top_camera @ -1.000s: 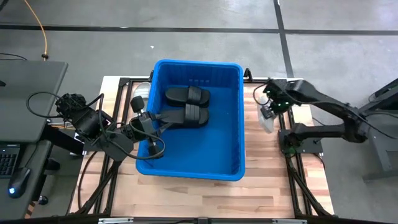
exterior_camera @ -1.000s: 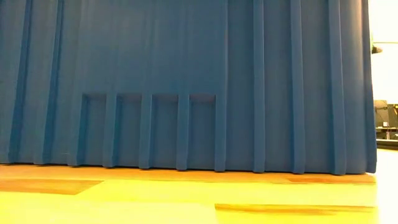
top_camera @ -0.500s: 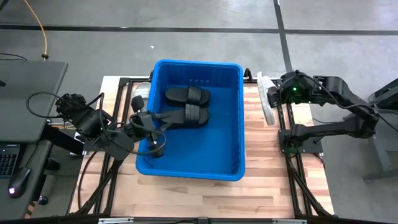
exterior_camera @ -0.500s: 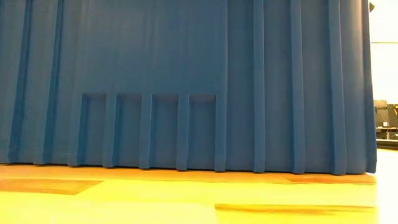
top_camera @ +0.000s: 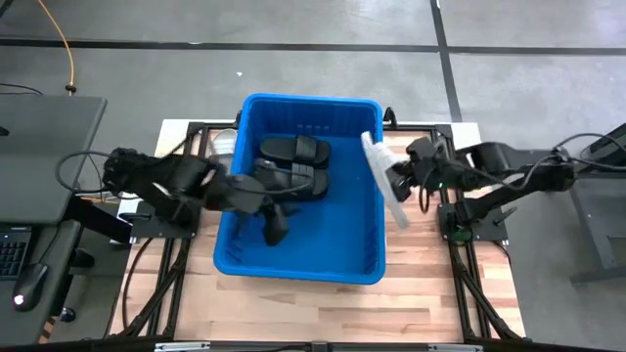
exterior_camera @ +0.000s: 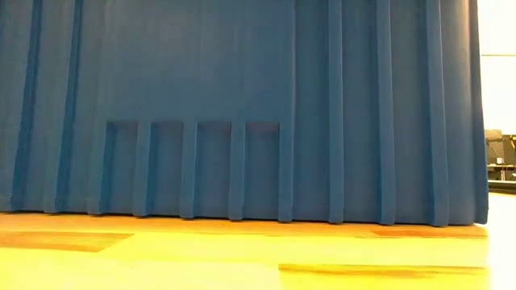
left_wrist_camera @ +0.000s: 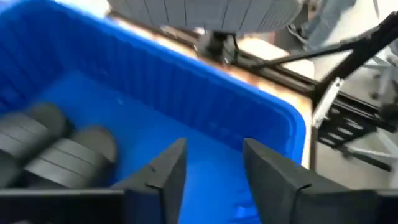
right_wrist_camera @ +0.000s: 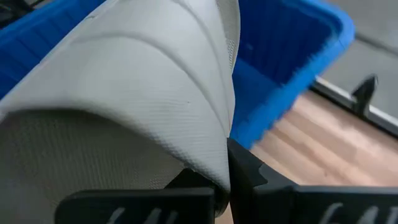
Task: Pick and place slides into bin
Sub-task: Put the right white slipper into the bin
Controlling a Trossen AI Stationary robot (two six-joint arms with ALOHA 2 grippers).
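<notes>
Scene: two dark robot arms are working over a large bright blue ribbed plastic bin (top_camera: pixel 298 262) that is sitting mid-bench on the pale wooden bench (top_camera: pixel 430 284).
Right gripper: the right gripper (top_camera: pixel 399 179) is clamping its fingers together on a pale grey-white slide sandal (top_camera: pixel 385 179), gripping it by the edge and carrying it above the bin's right rim.
Sandal's lie: its long axis is running roughly along that right rim, tipped slightly, with much of the sandal still hanging outside the wall; the bin's open floor is lying to the left of the fingers, so the release looks to need only a short reach inward.
Left gripper: the left gripper (left_wrist_camera: pixel 211 171) is hovering above the bin near its middle, fingers apart and holding nothing.
Already binned: matte black slide sandals (top_camera: pixel 293 164) are resting together toward the bin's far end; their exact count is hard to make out from above, probably two.
Still out: a pale shape, possibly another sandal (top_camera: pixel 223 143), is showing just outside the bin's far-left corner.
Nearer arm: the right arm is holding the sandal.
</notes>
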